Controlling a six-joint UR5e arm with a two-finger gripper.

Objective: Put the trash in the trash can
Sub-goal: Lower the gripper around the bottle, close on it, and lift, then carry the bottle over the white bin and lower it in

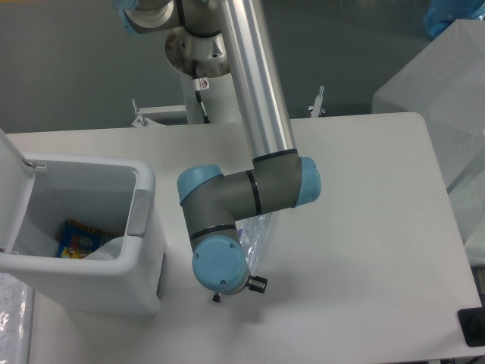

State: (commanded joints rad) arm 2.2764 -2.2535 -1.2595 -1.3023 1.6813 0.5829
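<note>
The trash can (144,227) stands at the left of the table with its lid (11,189) swung open. Inside it lies a blue-and-yellow snack packet, next to something white. A crumpled clear wrapper (255,230) sticks out from under the arm's wrist (220,265), just right of the can. The wrist covers my gripper's fingers, and only small black parts (258,284) show below it. The wrapper stays in place while the wrist shifts.
A translucent plastic box (447,91) stands at the table's right edge. A black object (474,327) sits at the bottom right corner. The arm's silver tube (258,83) crosses the middle. Crinkled plastic (11,318) lies at the bottom left.
</note>
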